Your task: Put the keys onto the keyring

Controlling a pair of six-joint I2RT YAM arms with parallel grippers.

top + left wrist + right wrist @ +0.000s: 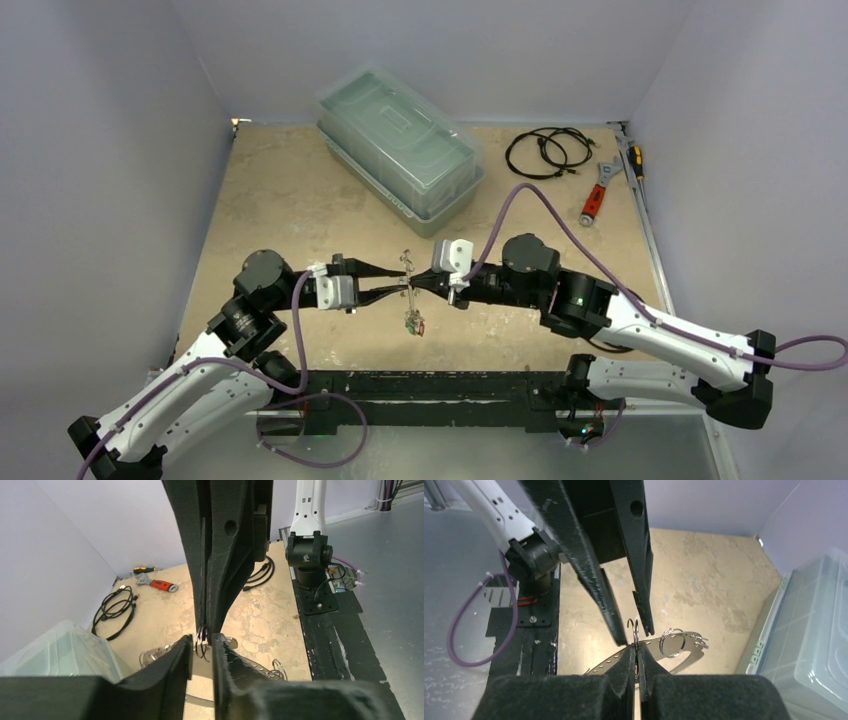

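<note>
The keyring [406, 262] is a thin silver plate with holes along its rim [611, 660], held in the air between the two arms. My right gripper [418, 287] [637, 650] is shut on its rim, where a small split ring [634, 630] sticks up out of the pads. My left gripper [402, 283] [202, 645] faces it, slightly open, one finger [601, 600] on each side of that split ring [202, 641] with a gap showing. Keys [413, 325] with green and red on them hang from the plate's near end. A second split ring [672, 641] hangs further along.
A clear lidded plastic box [400, 150] stands at the back centre. A coiled black cable [545, 152], a red-handled wrench [597, 195] and a screwdriver [635, 160] lie at the back right. The black mounting plate [430, 390] runs along the near edge.
</note>
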